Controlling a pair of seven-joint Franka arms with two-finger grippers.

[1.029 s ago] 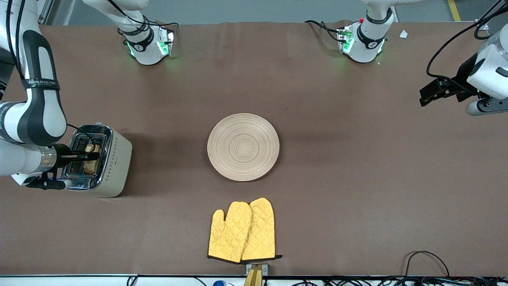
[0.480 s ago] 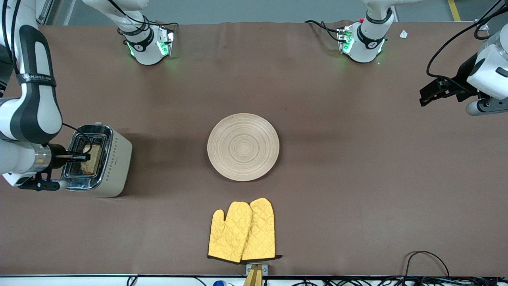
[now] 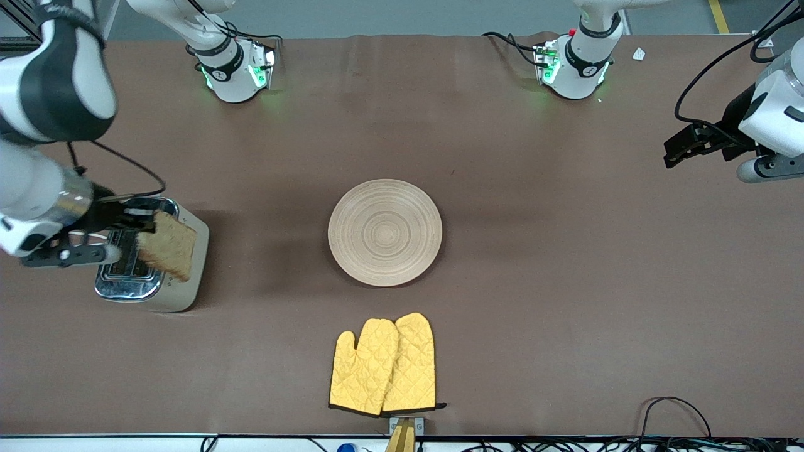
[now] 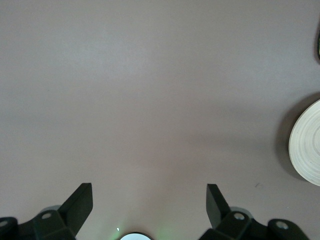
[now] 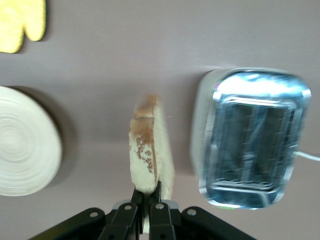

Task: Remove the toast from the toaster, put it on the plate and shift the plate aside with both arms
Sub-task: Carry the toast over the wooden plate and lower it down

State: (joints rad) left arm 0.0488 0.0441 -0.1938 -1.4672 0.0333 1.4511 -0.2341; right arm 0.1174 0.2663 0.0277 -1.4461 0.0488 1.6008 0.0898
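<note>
My right gripper (image 3: 146,227) is shut on the toast (image 3: 169,245), a tan-brown slice with a darker crust, and holds it in the air over the toaster (image 3: 154,263). In the right wrist view the toast (image 5: 150,150) stands on edge between the fingers of the right gripper (image 5: 149,192), beside the toaster (image 5: 250,137). The pale wooden plate (image 3: 384,232) lies at the table's middle, also seen in the right wrist view (image 5: 22,142) and the left wrist view (image 4: 307,145). My left gripper (image 3: 675,150) is open and empty, waiting high over the left arm's end of the table; in its own view (image 4: 150,197) mostly bare table shows.
Two yellow oven mitts (image 3: 384,365) lie nearer to the front camera than the plate, also in the right wrist view (image 5: 22,22). Cables (image 3: 675,408) run along the table's front edge. The arm bases (image 3: 232,69) stand at the table's back edge.
My right gripper has lifted the toast up out of the toaster slot. The slice now hangs clear above the toaster. The left arm has not moved.
</note>
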